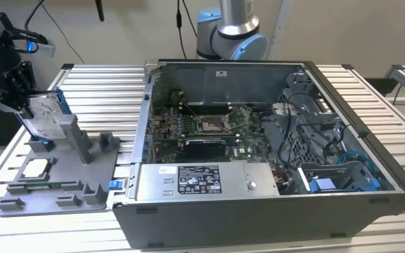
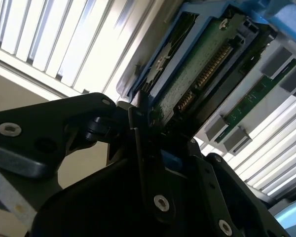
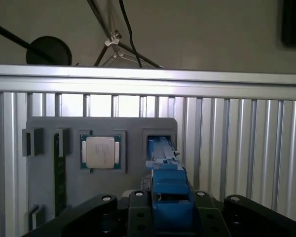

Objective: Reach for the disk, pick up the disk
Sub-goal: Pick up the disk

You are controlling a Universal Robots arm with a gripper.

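The gripper (image 1: 25, 100) was clamped on the disk (image 1: 46, 117), which stood on edge above the grey fixture tray (image 1: 93, 166) at the exterior view's left. The reach looked complete; whether the disk had cleared its slot was hard to judge.

Exterior view high over table (image 1: 382, 105), both wrist views v. near disk (image 2: 202, 74) (image 3: 168, 195)

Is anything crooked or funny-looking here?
The disk stands tilted on edge at the exterior view's left, with the claw gripping it at the grey tray. The computer lies open, insides showing. Nothing looks broken or spilled.
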